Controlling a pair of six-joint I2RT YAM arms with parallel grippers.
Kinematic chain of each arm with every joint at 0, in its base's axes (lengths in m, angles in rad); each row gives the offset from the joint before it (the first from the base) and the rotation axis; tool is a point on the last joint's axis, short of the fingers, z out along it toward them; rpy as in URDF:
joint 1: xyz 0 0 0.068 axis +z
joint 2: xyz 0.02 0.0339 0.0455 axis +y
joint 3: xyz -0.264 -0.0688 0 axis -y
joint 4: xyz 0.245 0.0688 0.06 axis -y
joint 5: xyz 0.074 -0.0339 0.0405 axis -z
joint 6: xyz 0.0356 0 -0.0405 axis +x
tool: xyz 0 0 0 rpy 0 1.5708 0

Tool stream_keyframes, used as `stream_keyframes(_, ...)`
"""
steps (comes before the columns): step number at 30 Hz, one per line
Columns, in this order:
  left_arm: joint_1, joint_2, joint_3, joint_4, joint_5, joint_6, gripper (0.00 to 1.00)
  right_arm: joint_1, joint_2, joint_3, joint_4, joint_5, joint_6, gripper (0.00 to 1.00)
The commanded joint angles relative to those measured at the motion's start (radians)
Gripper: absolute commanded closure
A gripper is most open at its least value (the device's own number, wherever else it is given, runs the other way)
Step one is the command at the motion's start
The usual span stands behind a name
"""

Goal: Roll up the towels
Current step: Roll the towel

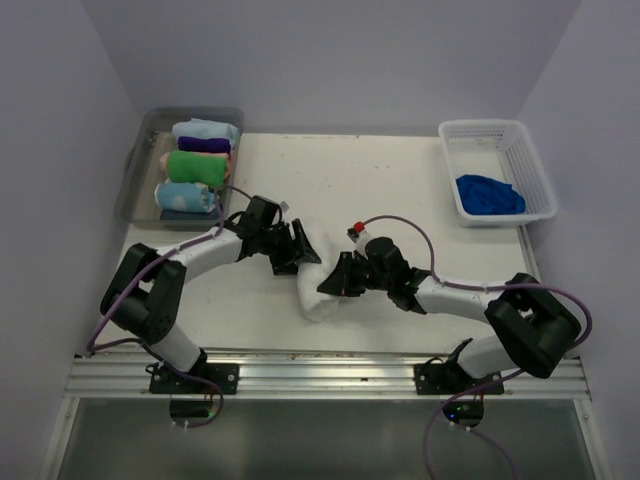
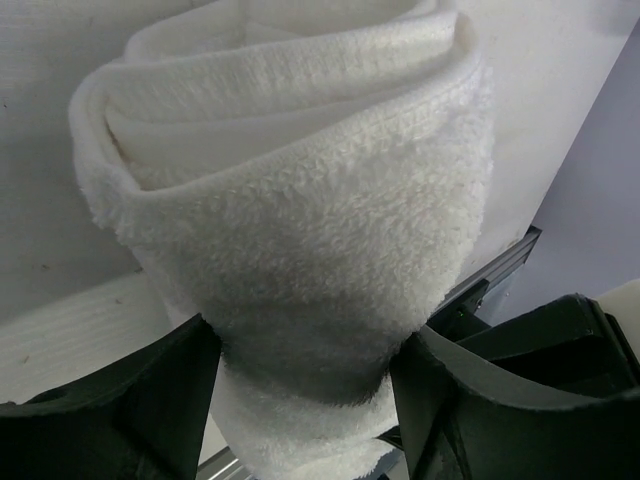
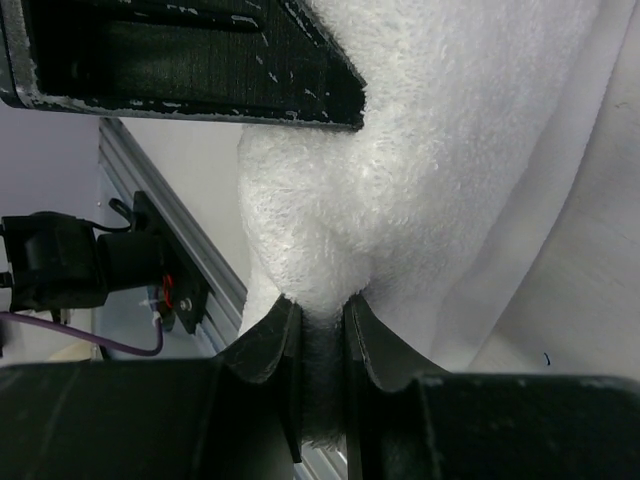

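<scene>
We judge rolling of the large white terry towel near done: left gripper clasps the roll, right gripper pinches a fold; next, release without unrolling.

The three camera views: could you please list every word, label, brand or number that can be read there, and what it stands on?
None: no readable text anywhere. The white towel, the blue towel, the white basket, the clear bin and the table are all unmarked as far as these views show.
</scene>
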Motion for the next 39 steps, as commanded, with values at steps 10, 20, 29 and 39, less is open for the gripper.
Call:
stream_keyframes(10, -0.023, 0.029, 0.074, -0.088, -0.054, 0.026, 0.44, 0.22, -0.079, 0.39, -0.783, 0.648, -0.229, 0.2)
stream_keyframes(20, -0.025, 0.044, 0.091, -0.13, -0.082, 0.008, 0.46, 0.492, 0.171, 0.719, -1.044, 1.033, -0.258, 0.14)
stream_keyframes(29, -0.026, 0.038, 0.105, -0.151, -0.093, 0.009, 0.38, 0.504, 0.331, 0.707, -1.082, 1.027, -0.204, 0.42)
stream_keyframes(39, -0.026, -0.002, 0.086, -0.154, -0.085, 0.026, 0.05, 0.345, 0.038, 0.38, -0.661, 0.645, -0.278, 0.63)
